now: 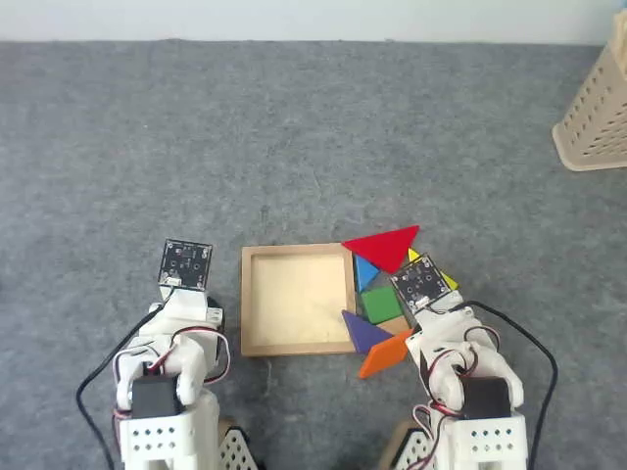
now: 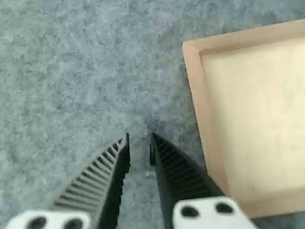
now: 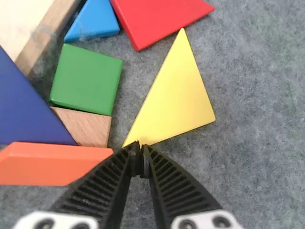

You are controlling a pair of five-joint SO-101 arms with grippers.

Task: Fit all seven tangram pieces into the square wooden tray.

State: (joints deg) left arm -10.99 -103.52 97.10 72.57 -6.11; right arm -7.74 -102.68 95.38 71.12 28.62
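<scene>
R gripper (image 3: 141, 148) closed, tips at corner of yellow triangle (image 3: 174, 98), green square (image 3: 86, 78) just ahead. L gripper (image 2: 140, 138) slightly parted, empty, over carpet (image 2: 71, 71), tray (image 2: 195, 95) alongside.

Grey felt-like cloth (image 1: 294, 137) covers the table, matt and fuzzy. The tray (image 1: 248, 299) on it is pale bare wood with faint grain and no gloss. The yellow triangle (image 3: 174, 98), red triangle (image 3: 157, 16) and green square (image 3: 86, 78) wear smooth paint with a soft sheen — the brown triangle (image 3: 90, 129) is unpainted wood, grain showing. Now the right gripper (image 3: 139, 149) and the left gripper (image 2: 139, 143) — matt black plastic, ribbed inner faces, white plastic at the base.
</scene>
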